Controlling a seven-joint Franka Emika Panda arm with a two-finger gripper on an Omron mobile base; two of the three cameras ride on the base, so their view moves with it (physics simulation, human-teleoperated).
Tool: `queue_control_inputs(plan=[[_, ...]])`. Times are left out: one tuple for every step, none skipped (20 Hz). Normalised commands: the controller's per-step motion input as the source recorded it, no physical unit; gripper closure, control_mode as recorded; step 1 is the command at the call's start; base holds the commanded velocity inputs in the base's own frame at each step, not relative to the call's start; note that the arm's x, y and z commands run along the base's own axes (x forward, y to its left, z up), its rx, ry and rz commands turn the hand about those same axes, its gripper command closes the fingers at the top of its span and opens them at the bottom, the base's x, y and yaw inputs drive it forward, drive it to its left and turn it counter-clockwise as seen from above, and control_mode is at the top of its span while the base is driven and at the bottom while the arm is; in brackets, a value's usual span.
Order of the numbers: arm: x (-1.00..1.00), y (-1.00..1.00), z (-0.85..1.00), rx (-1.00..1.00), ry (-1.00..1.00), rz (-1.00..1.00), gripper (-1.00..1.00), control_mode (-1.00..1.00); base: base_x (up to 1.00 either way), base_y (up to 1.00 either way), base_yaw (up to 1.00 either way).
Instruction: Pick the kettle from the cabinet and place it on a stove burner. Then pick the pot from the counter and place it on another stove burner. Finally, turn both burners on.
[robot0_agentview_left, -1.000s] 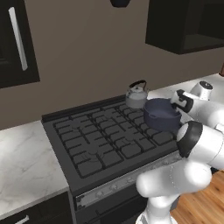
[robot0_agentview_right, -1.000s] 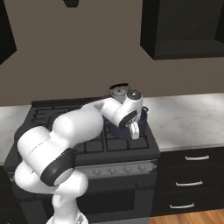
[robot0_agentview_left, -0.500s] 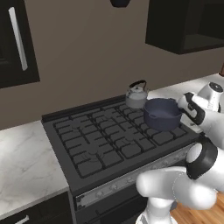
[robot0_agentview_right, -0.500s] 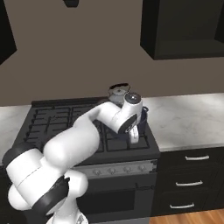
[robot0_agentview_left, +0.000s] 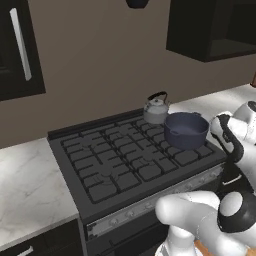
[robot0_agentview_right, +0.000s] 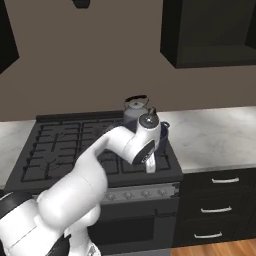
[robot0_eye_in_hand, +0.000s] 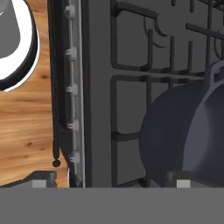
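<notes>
The silver kettle (robot0_agentview_left: 156, 108) (robot0_agentview_right: 135, 108) stands on a back right stove burner (robot0_agentview_left: 150, 120). Just in front of it, the dark blue-grey pot (robot0_agentview_left: 186, 130) (robot0_agentview_right: 161, 134) (robot0_eye_in_hand: 186, 135) rests on the front right grate. My gripper (robot0_agentview_right: 150, 166) (robot0_eye_in_hand: 113, 181) hangs open over the stove's front right edge, beside the pot and pointing down, with nothing between its fingers. The black cabinet (robot0_agentview_left: 215, 30) (robot0_agentview_right: 210, 32) hangs on the wall at upper right, its recess bare.
A row of stove knobs (robot0_agentview_right: 145, 192) (robot0_eye_in_hand: 72, 89) runs along the range front below my hand. White marble counter (robot0_agentview_left: 25, 185) (robot0_agentview_right: 215, 135) flanks the range on both sides. The left burners (robot0_agentview_left: 100, 160) carry nothing. Drawers (robot0_agentview_right: 215, 210) sit under the right counter.
My hand has come down and forward from the pot's rim toward the stove's front edge, and the elbow has swung. Kettle and pot have stayed put.
</notes>
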Motion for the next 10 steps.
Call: queue_control_inputs(plan=[[-0.44,-0.05,0.0,0.05,0.0,-0.03,-1.0,-1.0,0.0,0.0,0.0],[-0.5,-0.09,0.0,0.05,-0.01,-0.05,-1.0,-1.0,0.0,0.0,0.0],[-0.51,-0.11,0.0,0.06,-0.02,-0.05,-1.0,-1.0,0.0,0.0,0.0],[-0.53,-0.12,0.0,0.06,-0.03,-0.06,-1.0,-1.0,0.0,0.0,0.0],[-0.52,-0.13,0.0,0.07,-0.03,-0.06,-1.0,-1.0,0.0,0.0,0.0],[-0.57,-0.19,0.0,0.06,-0.06,-0.07,-1.0,-1.0,0.0,0.0,0.0],[-0.54,-0.16,0.0,0.05,-0.06,-0.07,-1.0,-1.0,0.0,0.0,0.0],[-0.54,-0.18,0.0,0.06,-0.06,-0.07,-1.0,-1.0,0.0,0.0,0.0],[-0.52,-0.13,0.0,0.05,-0.04,-0.07,-1.0,-1.0,0.0,0.0,0.0],[-0.5,-0.14,0.0,0.06,-0.03,-0.07,-1.0,-1.0,0.0,0.0,0.0]])
